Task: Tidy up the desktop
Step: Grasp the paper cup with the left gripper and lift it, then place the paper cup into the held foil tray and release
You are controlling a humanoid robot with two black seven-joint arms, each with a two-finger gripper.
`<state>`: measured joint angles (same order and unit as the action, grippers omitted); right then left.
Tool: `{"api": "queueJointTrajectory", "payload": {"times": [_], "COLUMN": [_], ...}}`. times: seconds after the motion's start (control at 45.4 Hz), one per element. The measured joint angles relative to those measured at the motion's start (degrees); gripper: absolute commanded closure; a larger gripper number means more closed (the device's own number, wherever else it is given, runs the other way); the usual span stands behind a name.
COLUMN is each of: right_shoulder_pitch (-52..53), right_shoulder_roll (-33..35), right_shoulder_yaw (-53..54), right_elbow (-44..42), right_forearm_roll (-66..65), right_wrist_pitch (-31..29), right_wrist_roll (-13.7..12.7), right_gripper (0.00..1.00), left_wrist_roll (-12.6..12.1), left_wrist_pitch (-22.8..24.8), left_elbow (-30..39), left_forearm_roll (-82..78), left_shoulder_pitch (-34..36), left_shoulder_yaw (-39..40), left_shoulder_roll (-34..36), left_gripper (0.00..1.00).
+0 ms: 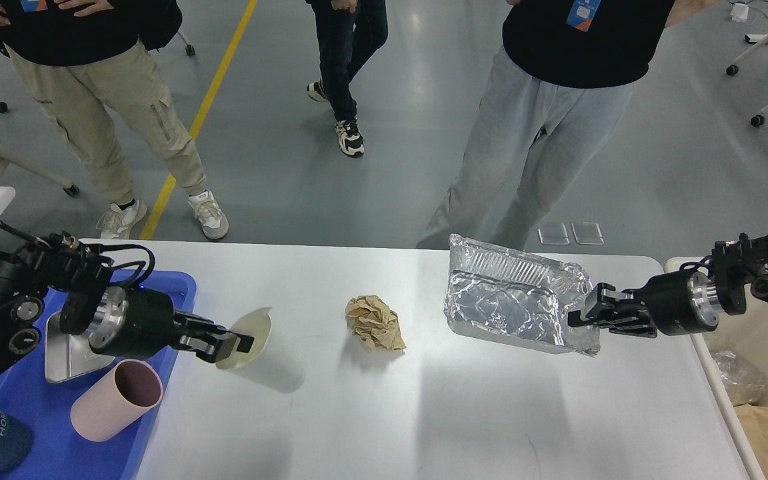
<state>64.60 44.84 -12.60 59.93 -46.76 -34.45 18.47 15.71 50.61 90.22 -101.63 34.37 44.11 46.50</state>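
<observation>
- The left gripper (227, 345) is closed on the rim of a white cup, held tilted above the desktop's left edge, probably so it can go into the blue plastic tray (177, 293) just beside it.
- The right gripper (587, 313) pinches the right rim of a crumpled silver foil container (511, 300), lifted and tilted near the right edge, likely headed off the table.
- Both arms reach inward, roughly level, from opposite sides.
- The large white rectangular desktop (424, 407) still carries a crumpled brown paper ball (375, 323), between the grippers, near its middle.
- A pink cylindrical cup (117, 399) lies inside the tray.
</observation>
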Motion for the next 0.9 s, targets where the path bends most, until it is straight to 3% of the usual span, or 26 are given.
{"api": "queueJointTrajectory", "payload": {"times": [0.22,0.375,0.683,0.903], "right_shoulder_pitch": [0.13,0.22,0.94,1.14], "right_shoulder_roll": [0.05,0.07,0.08,0.26], "right_shoulder_yaw": [0.04,0.11,0.21,0.37], "right_elbow": [0.14,0.19,0.67,1.66], "right_forearm_roll": [0.09,0.1,0.23,0.26], "right_wrist_pitch": [-0.07,-0.09,-0.25,-0.34], "right_wrist_roll": [-0.01,0.04,0.17,0.38], "right_gripper": [1.0,1.0,1.0,1.0], "left_wrist_roll": [-0.36,-0.42,-0.57,-0.17], "left_wrist_pitch": [0.2,0.26,-0.35,-2.97], "left_elbow": [-0.43,-3.61,-22.74,-33.74], "left_forearm_roll": [1.59,2.25,1.23,0.82], "left_shoulder_pitch": [8.92,16.33,27.61,30.25], "left_shoulder_yaw": [1.27,0.49,-3.54,-4.88], "left_shoulder_roll": [-4.27,-10.84,-28.96,-40.42], "left_gripper": [1.0,1.0,1.0,1.0]}}
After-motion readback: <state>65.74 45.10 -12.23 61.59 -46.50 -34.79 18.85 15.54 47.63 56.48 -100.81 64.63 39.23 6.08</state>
